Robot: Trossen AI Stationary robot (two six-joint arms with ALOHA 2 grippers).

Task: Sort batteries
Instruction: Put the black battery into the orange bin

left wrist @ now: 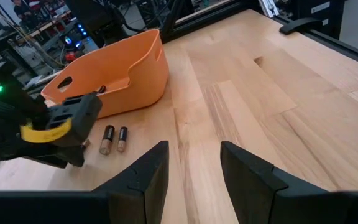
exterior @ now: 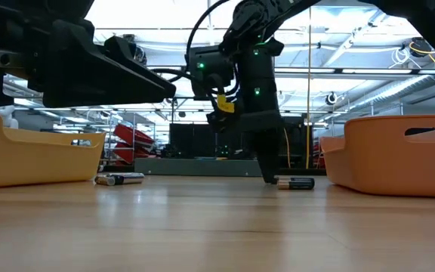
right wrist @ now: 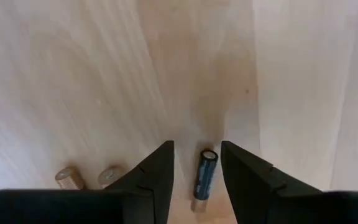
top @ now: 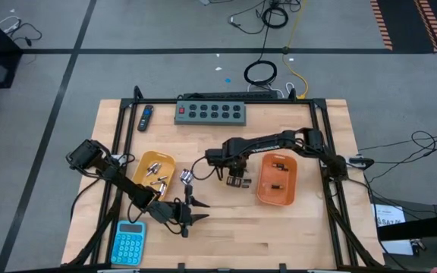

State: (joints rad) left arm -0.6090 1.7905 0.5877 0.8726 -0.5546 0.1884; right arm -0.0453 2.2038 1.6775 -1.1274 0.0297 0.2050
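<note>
My right gripper (top: pixel 237 179) points down at the table just left of the orange bin (top: pixel 278 182). It is open, and one dark battery (right wrist: pixel 206 179) lies on its side between the fingers with a gap on each side. Two more batteries (right wrist: pixel 91 178) lie close by; the left wrist view shows this pair (left wrist: pixel 114 138) beside the bin. Dark batteries (top: pixel 278 167) lie inside the bin. Silvery batteries (top: pixel 156 171) lie in the yellow tray (top: pixel 144 161), and a few (top: pixel 185 177) on the table beside it. My left gripper (top: pixel 193 212) hovers open near the table's near edge, touching nothing.
A blue calculator (top: pixel 130 241) lies at the near left corner, close to my left arm. A grey power strip (top: pixel 211 112) and a blue-and-black stick gadget (top: pixel 146 117) lie along the far edge. Bare wood (top: pixel 264 235) spreads across the near right part of the table.
</note>
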